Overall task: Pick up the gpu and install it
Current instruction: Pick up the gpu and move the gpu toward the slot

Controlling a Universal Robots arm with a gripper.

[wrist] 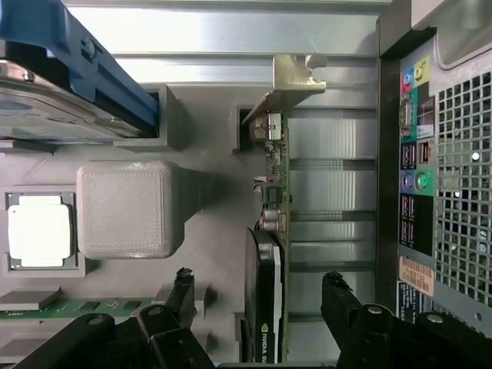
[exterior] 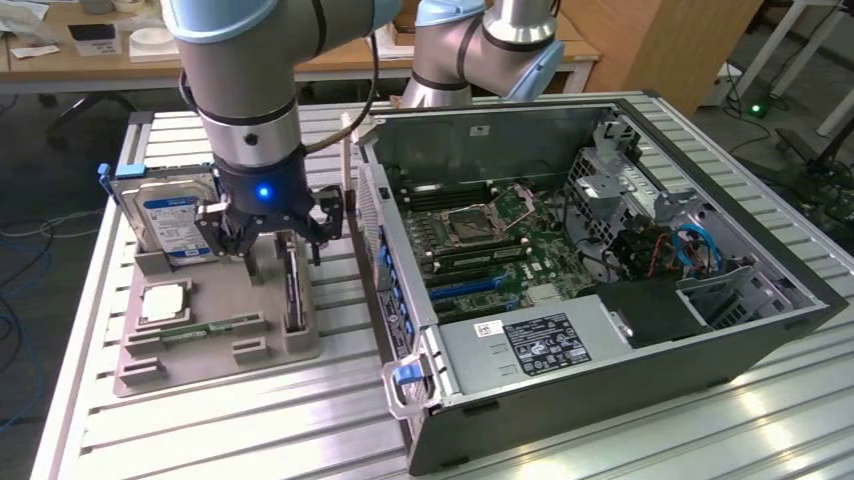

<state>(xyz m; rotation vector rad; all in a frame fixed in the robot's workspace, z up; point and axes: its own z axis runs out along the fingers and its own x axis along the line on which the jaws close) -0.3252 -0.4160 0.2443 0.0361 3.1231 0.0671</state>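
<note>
Wrist view: the gripper [wrist: 257,280] was spread wide astride the gpu [wrist: 270,231], stood on edge at the grey tray's [wrist: 207,192] edge nearest the computer case [wrist: 461,115], presumably to be grasped.

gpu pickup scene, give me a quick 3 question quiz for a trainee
1. True or false: the gripper is shut on the gpu.
2. How does the gpu sit in the grey holder tray? A) lying flat B) standing on its long edge C) lifted clear of it
3. Which part stands in the tray on the exterior view's left of the gpu?

Key:
1. False. The jaws are open, one finger on each side of the card.
2. B
3. The hard drive
</note>
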